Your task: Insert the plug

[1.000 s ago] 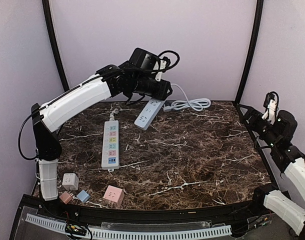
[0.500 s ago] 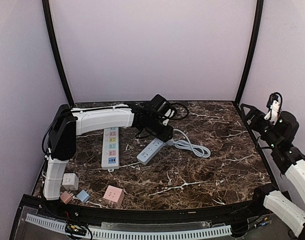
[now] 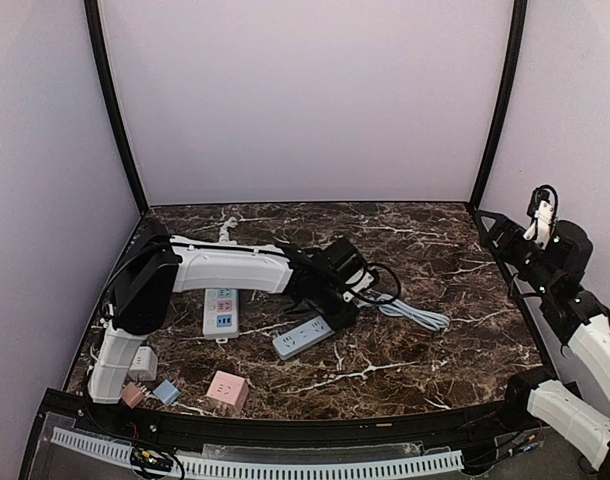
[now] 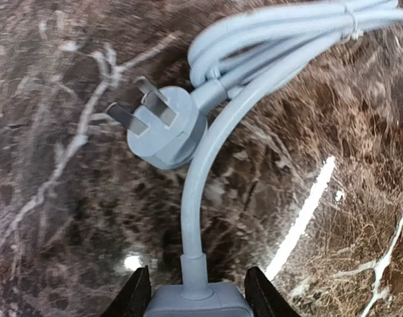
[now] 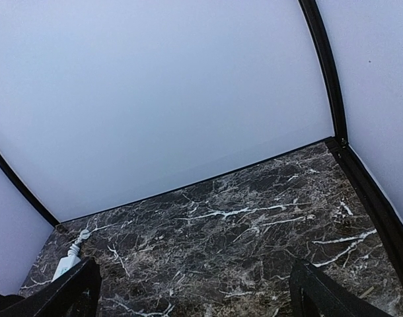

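My left gripper (image 3: 330,312) is low over the middle of the table, shut on the cable end of a grey power strip (image 3: 303,337) that lies on the marble. In the left wrist view the strip's end (image 4: 196,302) sits between my fingers (image 4: 137,297). Its grey three-pin plug (image 4: 163,124) lies on the table just ahead, pins pointing up-left, beside the bundled grey cable (image 4: 281,33). The cable bundle (image 3: 417,316) trails to the right. My right gripper (image 5: 195,297) is open and empty, raised at the right edge (image 3: 505,236).
A white power strip with coloured sockets (image 3: 221,306) lies left of centre, partly under my left arm. A white cube adapter (image 3: 142,362), a small pink one (image 3: 132,394), a blue one (image 3: 166,391) and a pink cube (image 3: 226,387) sit at the front left.
My left arm has come down from high at the back and carried the grey strip forward onto the table. The cable has followed. The right arm has stayed put.
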Action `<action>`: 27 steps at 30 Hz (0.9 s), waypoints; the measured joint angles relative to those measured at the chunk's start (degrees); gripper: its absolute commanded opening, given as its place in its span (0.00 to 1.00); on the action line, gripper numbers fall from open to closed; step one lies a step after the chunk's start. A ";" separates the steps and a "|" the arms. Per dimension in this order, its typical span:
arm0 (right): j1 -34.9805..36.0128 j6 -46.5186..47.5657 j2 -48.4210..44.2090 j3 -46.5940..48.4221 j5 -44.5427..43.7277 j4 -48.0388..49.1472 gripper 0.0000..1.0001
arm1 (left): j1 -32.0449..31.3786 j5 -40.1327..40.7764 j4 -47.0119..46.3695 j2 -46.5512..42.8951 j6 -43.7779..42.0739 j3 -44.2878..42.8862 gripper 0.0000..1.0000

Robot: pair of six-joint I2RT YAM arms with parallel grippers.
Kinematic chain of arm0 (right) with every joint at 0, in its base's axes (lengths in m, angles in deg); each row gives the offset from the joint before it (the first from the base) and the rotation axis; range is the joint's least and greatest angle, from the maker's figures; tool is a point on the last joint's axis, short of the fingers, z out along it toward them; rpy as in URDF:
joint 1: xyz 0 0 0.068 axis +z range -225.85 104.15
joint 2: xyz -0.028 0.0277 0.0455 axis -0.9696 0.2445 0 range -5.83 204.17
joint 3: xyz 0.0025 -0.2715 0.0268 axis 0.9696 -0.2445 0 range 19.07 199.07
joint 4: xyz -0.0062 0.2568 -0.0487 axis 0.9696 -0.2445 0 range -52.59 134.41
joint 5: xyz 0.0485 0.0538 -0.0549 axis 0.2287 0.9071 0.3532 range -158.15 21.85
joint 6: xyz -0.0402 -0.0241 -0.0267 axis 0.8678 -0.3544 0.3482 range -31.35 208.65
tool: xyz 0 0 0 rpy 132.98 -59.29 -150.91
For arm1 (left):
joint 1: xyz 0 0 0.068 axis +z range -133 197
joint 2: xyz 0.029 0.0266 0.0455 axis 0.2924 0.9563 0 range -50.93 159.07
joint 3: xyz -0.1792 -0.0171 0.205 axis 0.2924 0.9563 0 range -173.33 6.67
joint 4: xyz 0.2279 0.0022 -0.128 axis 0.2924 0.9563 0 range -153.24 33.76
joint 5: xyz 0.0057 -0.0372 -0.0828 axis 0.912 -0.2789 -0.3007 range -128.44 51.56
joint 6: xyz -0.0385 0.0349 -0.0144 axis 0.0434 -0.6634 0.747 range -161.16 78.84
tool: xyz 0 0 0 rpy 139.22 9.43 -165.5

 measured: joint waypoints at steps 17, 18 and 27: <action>0.00 0.00 1.31 0.00 1.62 0.09 0.99 | -2.23 1.20 -0.74 3.80 -6.54 -1.99 0.99; 0.00 0.00 1.33 0.00 1.70 0.11 0.99 | -2.27 1.95 -0.72 3.80 -6.25 -2.03 0.99; 0.00 0.02 1.33 0.00 1.92 0.13 0.99 | -3.23 7.78 -0.17 -2.40 1.97 1.92 0.99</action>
